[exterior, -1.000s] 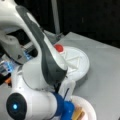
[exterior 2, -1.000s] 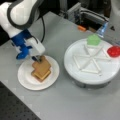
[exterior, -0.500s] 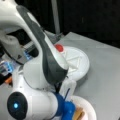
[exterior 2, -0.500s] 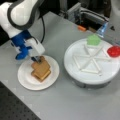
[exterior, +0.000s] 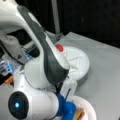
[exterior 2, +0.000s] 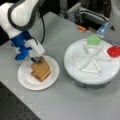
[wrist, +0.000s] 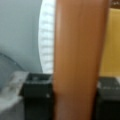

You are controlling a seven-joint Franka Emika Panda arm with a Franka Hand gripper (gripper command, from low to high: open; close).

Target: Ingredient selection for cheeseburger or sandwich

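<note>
The top bread square (wrist: 77, 57) stands on edge between the jaws, its long axis running straight out from them, and it appears gripped. It sits on the sandwich stack (exterior 2: 40, 70) on the paper plate (exterior 2: 26, 81), left of the divided tray (exterior 2: 82, 75). The gripper (exterior 2: 36, 59) meets the stack's far-left corner.

Soft, blurry frames under even light

Grey table (exterior 2: 75, 102) carries white paper plate (exterior 2: 27, 80) and round tray (exterior 2: 75, 72).
</note>
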